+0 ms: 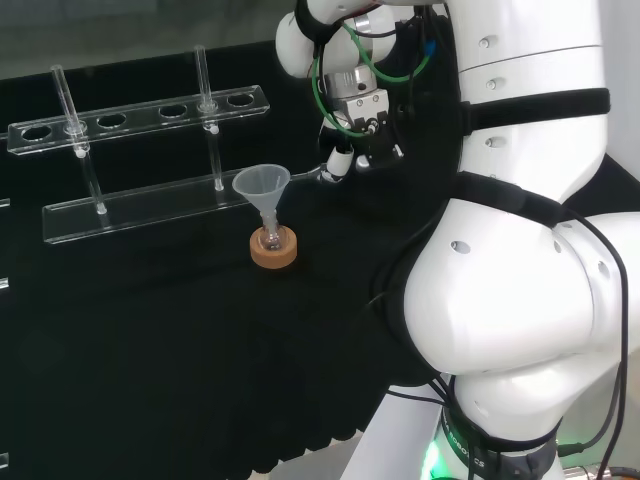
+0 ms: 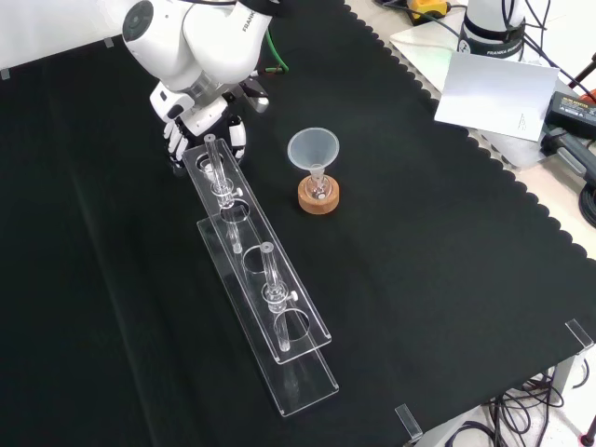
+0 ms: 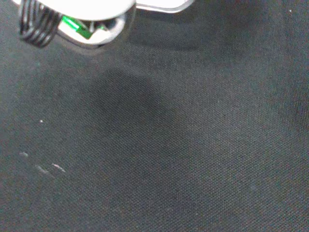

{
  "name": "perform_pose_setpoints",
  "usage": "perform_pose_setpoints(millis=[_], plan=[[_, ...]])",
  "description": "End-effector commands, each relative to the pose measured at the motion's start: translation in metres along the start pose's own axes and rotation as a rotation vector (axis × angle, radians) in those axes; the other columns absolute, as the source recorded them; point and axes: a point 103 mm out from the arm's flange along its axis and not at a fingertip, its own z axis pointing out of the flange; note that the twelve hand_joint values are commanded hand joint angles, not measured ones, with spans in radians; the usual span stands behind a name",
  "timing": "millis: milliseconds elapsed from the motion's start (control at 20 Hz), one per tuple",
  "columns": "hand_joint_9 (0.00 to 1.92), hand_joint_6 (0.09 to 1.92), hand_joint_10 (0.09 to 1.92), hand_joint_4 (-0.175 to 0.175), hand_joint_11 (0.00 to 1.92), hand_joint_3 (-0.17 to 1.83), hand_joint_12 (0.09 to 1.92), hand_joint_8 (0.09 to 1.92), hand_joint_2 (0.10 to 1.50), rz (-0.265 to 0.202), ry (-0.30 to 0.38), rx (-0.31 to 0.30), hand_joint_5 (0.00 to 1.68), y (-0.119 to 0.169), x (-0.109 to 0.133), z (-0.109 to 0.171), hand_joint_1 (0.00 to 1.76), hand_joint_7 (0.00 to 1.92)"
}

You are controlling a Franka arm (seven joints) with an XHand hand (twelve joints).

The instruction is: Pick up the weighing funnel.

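The hand (image 2: pixel 203 128) hangs low over the black cloth just beyond the far end of the clear rack (image 2: pixel 276 321) in the front view. In the head view the hand (image 1: pixel 341 160) is right of the big funnel (image 1: pixel 262 185) and close to the rack's (image 1: pixel 150 206) right end. The rack and the arm hide how the hand is set. The wrist view looks at bare cloth with a blurred white part of the hand (image 3: pixel 82 7) at its edge. The big funnel (image 2: pixel 313 147) stands mouth up in a small flask on a cork ring (image 2: pixel 318 196), apart from the hand.
Two clear tubes (image 2: pixel 214 163) (image 2: pixel 268 270) stand in the two-tier rack. In the front view, a paper sheet (image 2: pixel 484 88), cables and devices lie past the cloth's scalloped right edge. The arm's white links (image 1: pixel 520 250) take up the right of the head view.
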Motion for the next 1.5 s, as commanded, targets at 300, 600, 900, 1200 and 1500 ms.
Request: perform_pose_setpoints(millis=[300,600,900,1200,1500], plan=[[0.65,0.09,0.52,-0.001,0.45,0.59,1.33,0.65,0.55,0.012,-0.011,-0.057,0.63,0.001,-0.008,0.001,0.95,0.44],[0.66,0.1,0.51,0.007,0.45,0.6,1.33,0.65,0.55,0.012,-0.024,-0.061,0.66,0.004,-0.003,-0.001,0.96,0.44],[0.66,0.13,0.51,0.016,0.46,0.6,1.33,0.65,0.56,0.012,-0.028,-0.059,0.71,0.006,-0.005,-0.002,0.96,0.44],[0.67,0.28,0.49,0.016,0.46,0.6,1.32,0.64,0.56,0.008,-0.022,-0.055,0.66,0.007,-0.011,-0.001,0.97,0.44],[0.68,0.49,0.49,0.016,0.46,0.61,1.32,0.64,0.56,0.01,-0.038,-0.058,0.57,0.007,-0.009,0.0,0.97,0.44]])
